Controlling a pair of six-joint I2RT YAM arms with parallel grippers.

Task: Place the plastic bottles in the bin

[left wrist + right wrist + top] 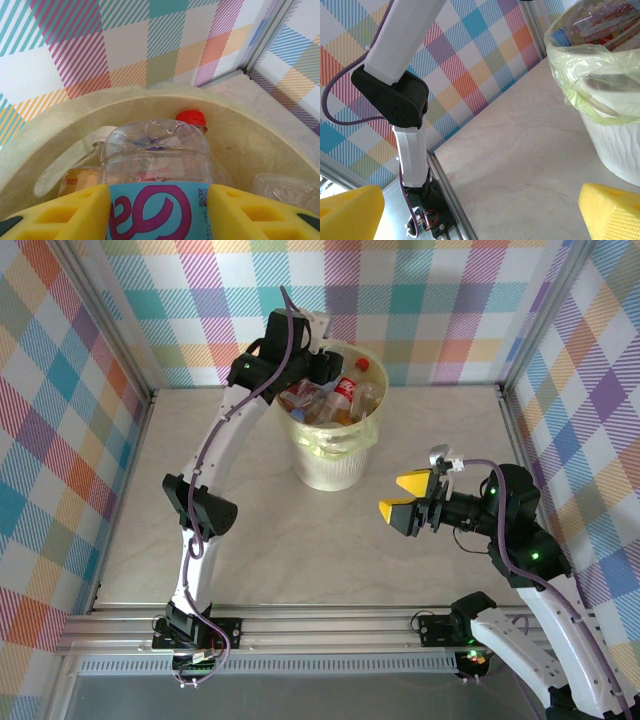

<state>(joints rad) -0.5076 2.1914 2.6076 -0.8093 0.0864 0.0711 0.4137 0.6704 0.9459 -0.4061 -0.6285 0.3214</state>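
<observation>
The left gripper [159, 212] is closed on a clear plastic bottle with a blue label and magenta lettering [156, 150], with one yellow finger pressed against each side of the label. The bottle's long axis runs straight out from the gripper toward the far wall of the round pale-yellow bin with its yellow-green bag liner [250, 145]. Whether cap or base leads, I cannot tell.

The bin's rim curves around the bottle on all visible sides, and a red-capped bottle [191, 118] lies just behind it among others. The held bottle therefore seems to sit within the bin's mouth, and letting go should be enough to drop it in.

The right gripper [392, 495] hangs wide open over the bare desk [250, 530], well apart from the bin on its right, so the left arm is much nearer.
</observation>
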